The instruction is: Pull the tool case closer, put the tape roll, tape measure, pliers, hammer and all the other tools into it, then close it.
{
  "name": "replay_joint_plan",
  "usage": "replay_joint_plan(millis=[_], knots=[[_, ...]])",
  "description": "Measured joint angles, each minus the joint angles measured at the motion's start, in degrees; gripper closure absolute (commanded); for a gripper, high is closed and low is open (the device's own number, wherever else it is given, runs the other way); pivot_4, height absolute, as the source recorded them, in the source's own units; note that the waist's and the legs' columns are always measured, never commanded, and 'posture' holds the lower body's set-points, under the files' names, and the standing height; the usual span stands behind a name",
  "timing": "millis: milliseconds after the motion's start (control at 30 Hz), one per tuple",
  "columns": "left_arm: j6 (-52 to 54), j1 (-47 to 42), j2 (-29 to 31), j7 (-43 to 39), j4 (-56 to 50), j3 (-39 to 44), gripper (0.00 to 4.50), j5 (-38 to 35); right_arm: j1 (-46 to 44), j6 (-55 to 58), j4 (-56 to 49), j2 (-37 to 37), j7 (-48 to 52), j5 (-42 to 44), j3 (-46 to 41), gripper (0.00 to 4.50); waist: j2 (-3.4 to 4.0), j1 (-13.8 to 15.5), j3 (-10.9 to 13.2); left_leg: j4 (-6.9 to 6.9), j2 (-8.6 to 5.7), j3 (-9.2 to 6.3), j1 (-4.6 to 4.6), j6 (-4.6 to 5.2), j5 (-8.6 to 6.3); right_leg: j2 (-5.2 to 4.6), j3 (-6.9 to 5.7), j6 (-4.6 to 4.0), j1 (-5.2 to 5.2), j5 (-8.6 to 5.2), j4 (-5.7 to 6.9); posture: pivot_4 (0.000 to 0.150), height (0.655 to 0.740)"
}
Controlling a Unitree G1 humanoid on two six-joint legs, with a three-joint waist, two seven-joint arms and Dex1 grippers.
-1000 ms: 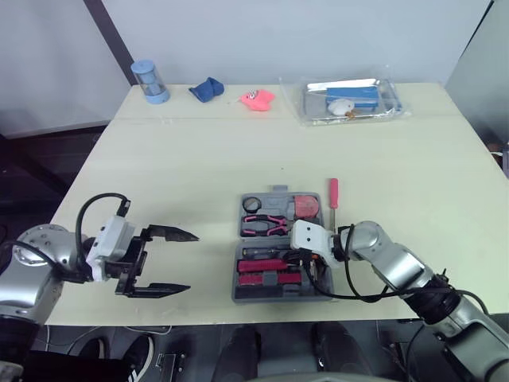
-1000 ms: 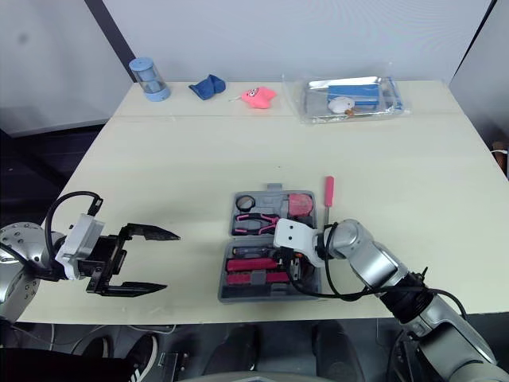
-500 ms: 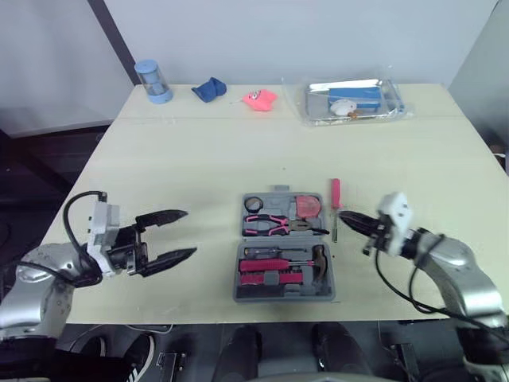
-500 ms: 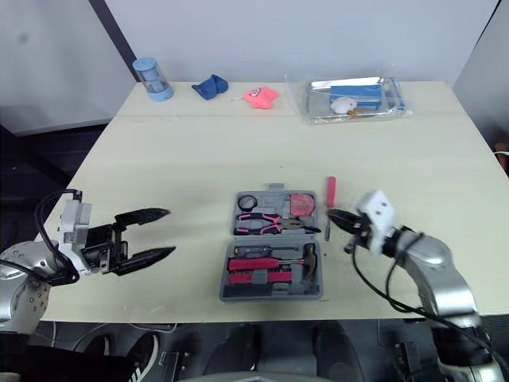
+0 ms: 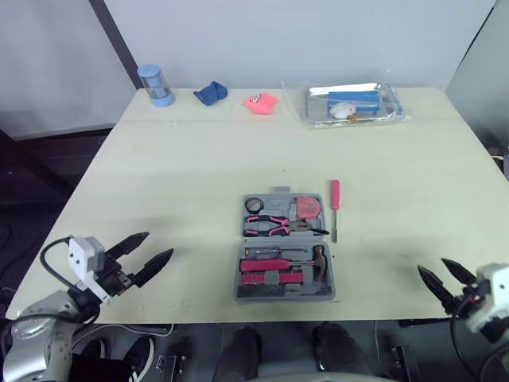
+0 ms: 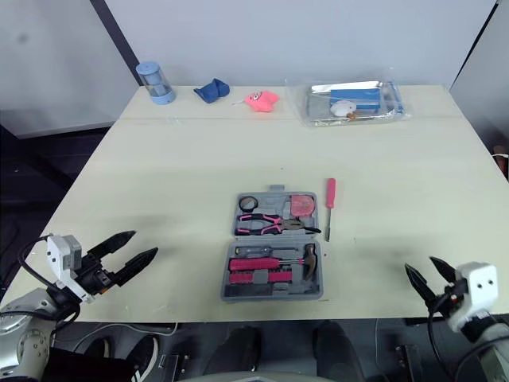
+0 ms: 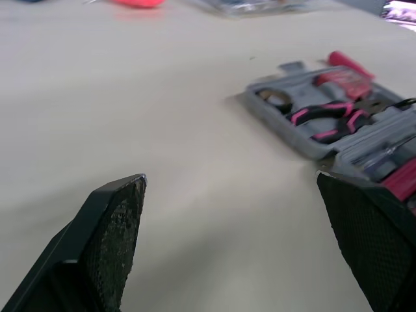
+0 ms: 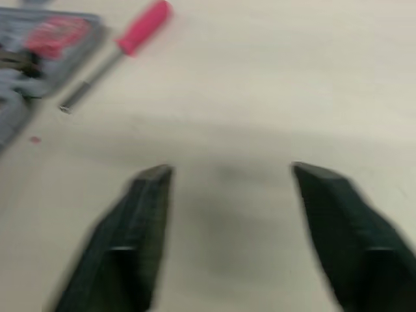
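One tool outside: red screwdriver [image 5: 335, 203] lies flat on the table [image 5: 199, 159], just beside the right edge of the tool case [image 5: 284, 295].
Tool case: open flat, centre of the table near the front edge, between the two grippers.
Far half: tape roll [image 5: 253, 205], pliers [image 5: 274, 226], tape measure [image 5: 308, 208].
Near half: hammer [image 5: 320, 259] and small grey driver, red bit set.
Left gripper [image 5: 159, 244]: jaws spread, empty, well apart from the case.
Right gripper [image 5: 433, 267]: jaws spread, empty, at the near right edge.
Risks: the screwdriver may roll or slip from a pinch; an unseated tool may block the lid.
Back tray [image 5: 390, 111]: clear, holds a blue box [image 5: 354, 97].
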Motion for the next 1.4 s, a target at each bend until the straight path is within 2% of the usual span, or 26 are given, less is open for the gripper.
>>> replay_joint_plan(millis=[300, 500, 567, 733, 933, 1100, 1400], knots=[[-1.0, 0.5, -0.7, 0.5, 0.5, 0.9, 0.00, 1.1, -0.9, -1.3, 1.3, -0.2, -1.6, 0.4, -0.6, 0.08, -0.09, 0.1, -0.1, 0.00, 0.01, 0.03, 0.01, 0.00, 0.00, 0.01, 0.03, 0.00, 0.00, 0.00, 0.00, 0.150, 0.7400], [-0.9, -1.8, 1.4, -2.9, 1.1, 0.4, 0.00, 1.2, -6.9, 3.1, -2.4, -2.0, -5.7, -1.3, 4.1, 0.08, -0.11, 0.1, -0.1, 0.01, 0.01, 0.03, 0.00, -0.01, 0.00, 0.02, 0.03, 0.01, 0.00, 0.01, 0.01, 0.150, 0.7400], [-0.8, -4.7, 3.5, -5.8, -0.5, -1.2, 0.00, 1.4, -13.2, 7.6, -5.1, -2.6, -9.2, -2.7, 8.3, 0.08, -0.07, 0.2, -0.1, 0.02, 0.01, 0.03, 0.00, -0.01, 0.00, 0.02, 0.03, 0.00, 0.00, 0.01, 0.01, 0.150, 0.7400], [-0.3, -7.1, 5.0, -8.6, -3.1, -2.1, 0.00, 1.3, -19.3, 12.3, -6.8, -2.5, -13.3, -2.5, 10.6, 0.08, -0.07, 0.8, -0.1, -0.03, 0.01, 0.02, -0.05, -0.01, 0.00, 0.01, 0.02, 0.01, -0.02, 0.00, -0.08, 0.150, 0.7400], [3.1, -13.0, 8.1, -13.5, -9.7, -8.6, 0.00, 1.2, -33.7, 19.7, -1.6, 0.0, -19.3, -6.1, 18.9, 0.08, -0.08, 0.8, -0.1, 0.02, 0.01, -0.01, -0.02, -0.01, 0.01, 0.05, 0.03, 0.00, -0.04, 0.01, 0.03, 0.150, 0.7400], [6.8, -17.3, 8.4, -13.3, -14.4, -11.4, 0.00, 0.9, -41.2, 22.4, 4.8, 4.1, -23.2, -9.4, 24.5, 0.08, -0.08, 0.7, -0.1, -0.01, 0.01, 0.03, -0.31, -0.02, 0.01, 0.04, 0.04, 0.00, -0.35, 0.01, 0.00, 0.150, 0.7400], [12.0, -19.4, 7.7, -9.9, -20.1, -13.0, 0.00, -1.0, -46.8, 23.5, 12.2, 9.4, -28.3, -13.6, 28.1, 0.08, -0.07, 0.6, -0.1, -0.01, 0.01, 0.03, -0.32, -0.02, 0.01, 0.04, 0.04, 0.00, -0.40, 0.02, 0.05, 0.150, 0.7400]])
